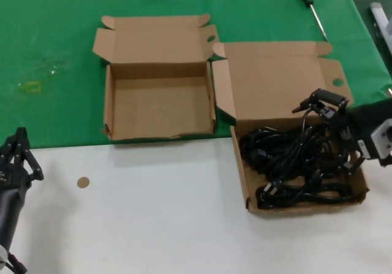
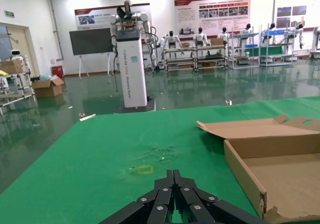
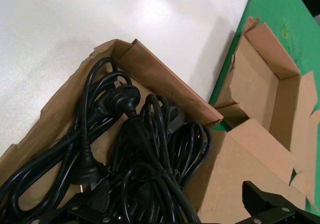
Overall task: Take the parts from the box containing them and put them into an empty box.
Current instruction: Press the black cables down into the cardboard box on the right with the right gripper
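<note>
The parts, black power cords (image 1: 294,163) wound in loose bundles, fill the box containing them (image 1: 278,84), the larger cardboard box on the right with its tall lid standing open. My right gripper (image 1: 334,133) hangs low over the cords at that box's right side, open. In the right wrist view its fingers (image 3: 265,204) stand wide apart astride the cords (image 3: 145,154). The empty box (image 1: 110,102), smaller and shallow, lies just left of the full one and holds nothing. My left gripper (image 1: 18,154) is parked at the near left, shut (image 2: 173,176).
A black-handled screwdriver (image 1: 309,4) lies on the green mat (image 1: 49,53) behind the boxes. A small brown disc (image 1: 82,182) rests on the white tabletop (image 1: 153,213) in front of the empty box. A grey object (image 1: 380,16) sits at the far right edge.
</note>
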Robot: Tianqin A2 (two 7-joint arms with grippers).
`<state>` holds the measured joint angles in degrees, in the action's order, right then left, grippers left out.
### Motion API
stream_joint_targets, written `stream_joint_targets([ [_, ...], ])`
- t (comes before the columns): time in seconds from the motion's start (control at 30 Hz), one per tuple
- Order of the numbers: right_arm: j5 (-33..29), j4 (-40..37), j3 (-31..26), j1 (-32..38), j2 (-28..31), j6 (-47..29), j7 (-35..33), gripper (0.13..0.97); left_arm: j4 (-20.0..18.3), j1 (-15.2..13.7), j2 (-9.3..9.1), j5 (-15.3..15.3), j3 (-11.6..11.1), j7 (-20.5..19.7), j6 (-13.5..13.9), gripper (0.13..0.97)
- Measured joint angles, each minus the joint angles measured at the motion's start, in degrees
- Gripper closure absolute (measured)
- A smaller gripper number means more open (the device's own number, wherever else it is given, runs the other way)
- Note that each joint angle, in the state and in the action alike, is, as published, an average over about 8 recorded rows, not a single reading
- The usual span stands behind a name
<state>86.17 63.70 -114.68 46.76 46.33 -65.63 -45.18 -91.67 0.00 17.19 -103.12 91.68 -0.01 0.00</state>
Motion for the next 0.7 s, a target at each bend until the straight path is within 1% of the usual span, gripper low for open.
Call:
stream_joint_targets([
  [0.23, -0.9, -0.8, -0.9, 0.6, -1.3, 0.7, -0.4, 0.167, 0.0, 0.0, 0.00, 0.0, 0.0, 0.0, 0.0, 0.945],
  [0.5, -1.9, -0.9, -1.6, 0.8, -1.8, 1.3, 0.2, 0.278, 0.0, 0.0, 0.00, 0.0, 0.0, 0.0, 0.0, 0.945],
  [0.63, -2.4, -0.6, -1.9, 0.8, -1.8, 1.5, 1.0, 0.278, 0.0, 0.0, 0.00, 0.0, 0.0, 0.0, 0.0, 0.945],
  [0.7, -2.7, -0.5, -2.1, 0.8, -1.8, 1.6, 1.3, 0.323, 0.0, 0.0, 0.00, 0.0, 0.0, 0.0, 0.0, 0.945],
])
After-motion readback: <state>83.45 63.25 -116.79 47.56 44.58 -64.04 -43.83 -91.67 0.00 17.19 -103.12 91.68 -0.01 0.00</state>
